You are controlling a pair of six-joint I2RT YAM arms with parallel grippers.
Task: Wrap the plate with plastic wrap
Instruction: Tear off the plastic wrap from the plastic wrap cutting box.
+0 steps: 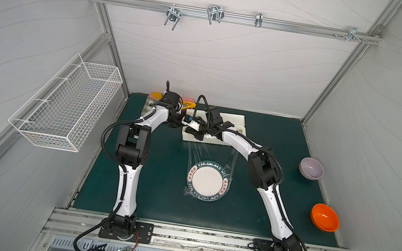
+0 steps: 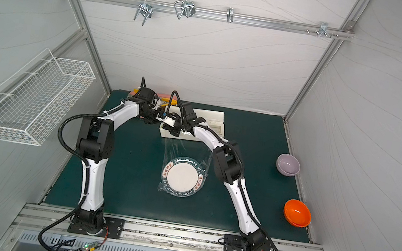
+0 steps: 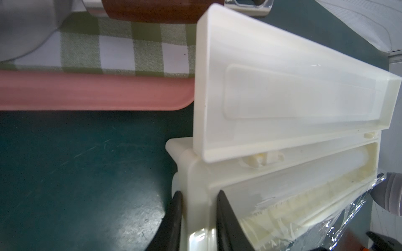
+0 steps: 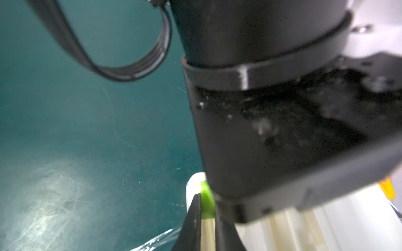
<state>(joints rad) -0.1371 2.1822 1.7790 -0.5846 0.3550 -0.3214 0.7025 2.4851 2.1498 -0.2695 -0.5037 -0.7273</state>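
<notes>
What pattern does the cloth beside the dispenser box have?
The cloth is green-and-white checked; the left wrist view shows it best.

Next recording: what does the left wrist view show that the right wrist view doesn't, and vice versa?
Only the left wrist view: the long white dispenser box with its lid open, the left gripper clamped on the box's end wall, a pink tray and a green-and-white checked cloth. Only the right wrist view: a small green slider tab pinched in the right gripper, and a black robot housing close ahead. Both: the box, the dark green mat and an edge of the transparent plastic wrap.
</notes>
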